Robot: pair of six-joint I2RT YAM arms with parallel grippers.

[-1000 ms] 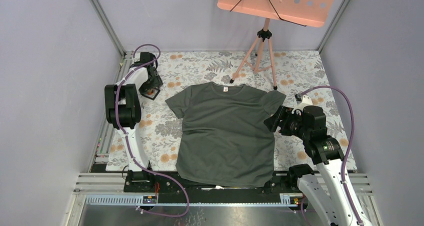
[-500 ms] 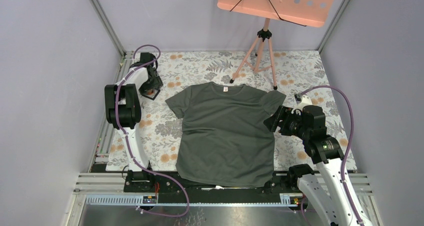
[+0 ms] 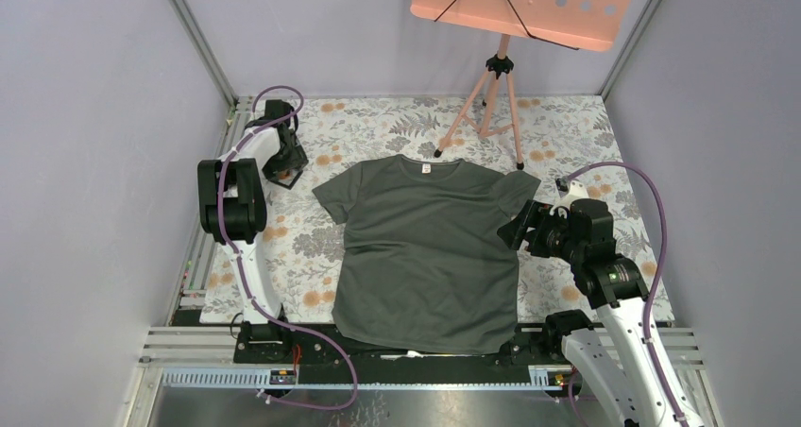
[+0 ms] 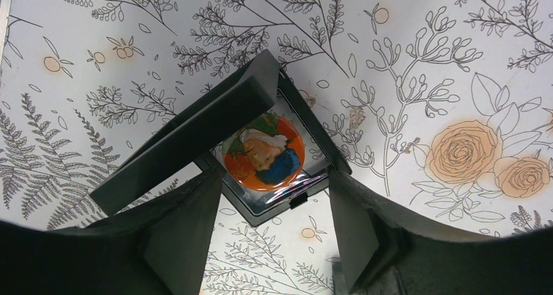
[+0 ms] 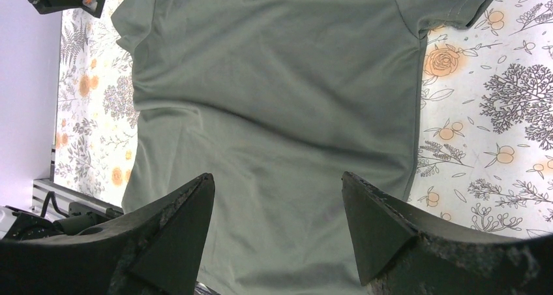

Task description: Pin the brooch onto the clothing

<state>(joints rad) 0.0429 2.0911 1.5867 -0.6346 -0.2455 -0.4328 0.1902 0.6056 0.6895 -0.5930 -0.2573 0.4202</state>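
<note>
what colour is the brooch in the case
The brooch is orange with a blue, green and cream picture; clearest in the left wrist view.

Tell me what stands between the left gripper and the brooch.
Nothing visible. The brooch lies uncovered in its open case, right under the open left gripper; the raised lid stands to one side.

The shirt (image 3: 425,252) lies flat in the middle of the desk (image 3: 378,125), with its neck toward the far edge and its hem at the near edge, between the two arm bases. A case (image 4: 189,135) sits on the desk at the far left, apart from the sleeve on that side, and the pin (image 4: 263,153) lies inside it. The left hand (image 4: 274,181) hangs over the case. The right hand (image 3: 518,227) hangs at the shirt's right edge, by the sleeve. A stand (image 3: 491,96) rises behind the shirt, to the right of the neck.
</note>
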